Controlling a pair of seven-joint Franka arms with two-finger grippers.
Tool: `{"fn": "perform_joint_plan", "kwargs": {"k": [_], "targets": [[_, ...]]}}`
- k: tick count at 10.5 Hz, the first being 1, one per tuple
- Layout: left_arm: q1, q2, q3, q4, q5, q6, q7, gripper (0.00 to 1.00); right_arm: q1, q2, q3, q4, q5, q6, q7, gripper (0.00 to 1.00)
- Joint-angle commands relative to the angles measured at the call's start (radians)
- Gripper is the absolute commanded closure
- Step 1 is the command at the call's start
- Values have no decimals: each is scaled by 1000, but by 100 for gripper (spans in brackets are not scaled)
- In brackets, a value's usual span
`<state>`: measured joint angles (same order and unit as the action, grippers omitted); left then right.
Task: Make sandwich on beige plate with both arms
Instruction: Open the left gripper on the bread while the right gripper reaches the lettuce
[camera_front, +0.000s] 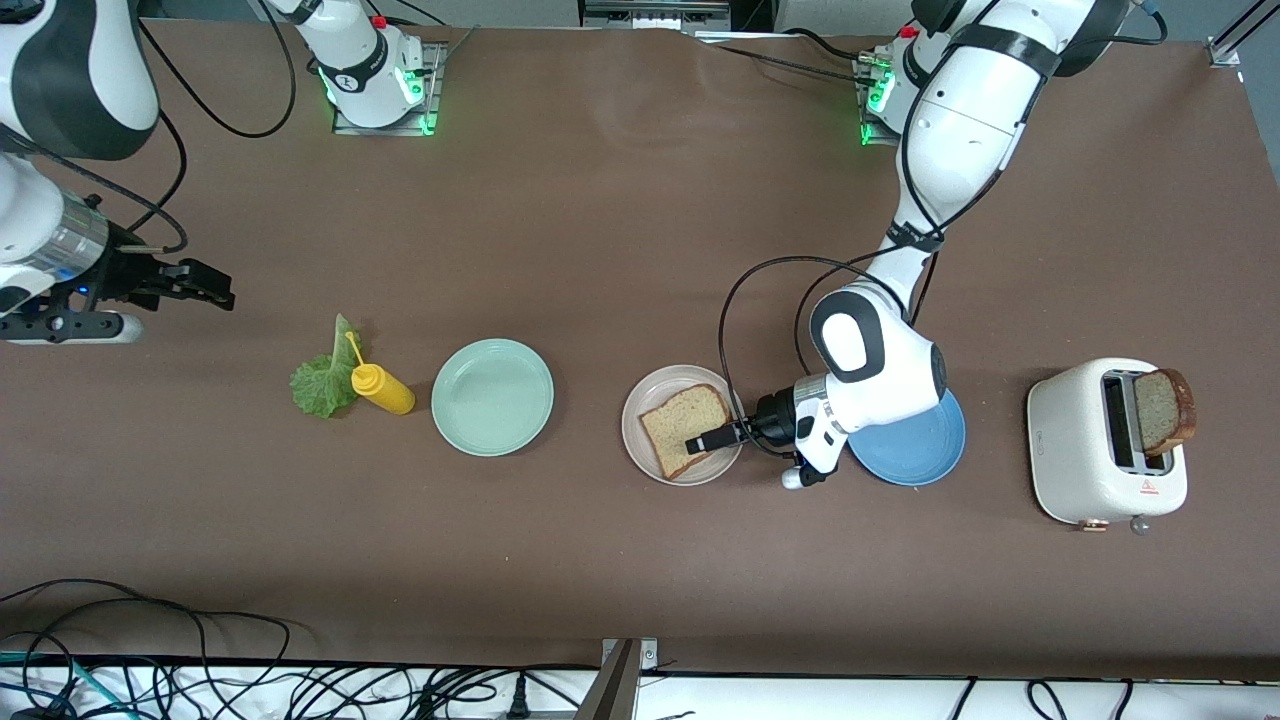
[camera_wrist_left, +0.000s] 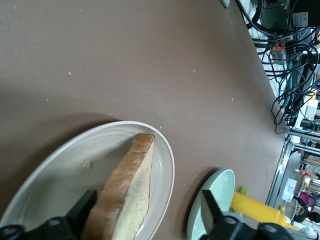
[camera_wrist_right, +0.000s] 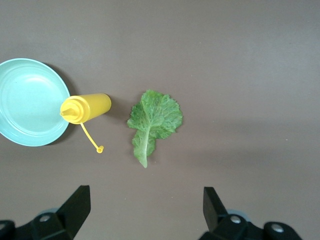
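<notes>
A mint plate (camera_front: 492, 397) sits mid-table beside a yellow bottle (camera_front: 382, 388). A blue plate (camera_front: 915, 452) and white toaster (camera_front: 1105, 441) sit toward the left arm's end.

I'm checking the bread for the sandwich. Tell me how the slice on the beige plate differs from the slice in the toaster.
The bread slice on the beige plate is tilted; the slice in the toaster stands upright in a slot of the white toaster. The plate slice looks paler with a light brown crust; the toaster slice has a darker crust. The open left gripper hovers over the plate slice; nothing is at the toaster slice. Both are squarish brown bread.
</notes>
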<state>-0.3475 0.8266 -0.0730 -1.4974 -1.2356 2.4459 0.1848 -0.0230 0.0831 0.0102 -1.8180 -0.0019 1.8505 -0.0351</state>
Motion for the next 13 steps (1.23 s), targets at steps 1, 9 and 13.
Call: {"fn": "perform_joint_plan", "kwargs": {"k": [1,9,13], "targets": [[-2,-20,15,-15,28,13,7,0,-2,-28,5,-82,6,65,9,0],[-1,-32,41,-3,202,34,-137,0,-2,-34,11,-406,5,455,-3,0],[-4,-58,99,-9,310,19,-157,0,0,13,24,-512,5,604,-9,0]]}}
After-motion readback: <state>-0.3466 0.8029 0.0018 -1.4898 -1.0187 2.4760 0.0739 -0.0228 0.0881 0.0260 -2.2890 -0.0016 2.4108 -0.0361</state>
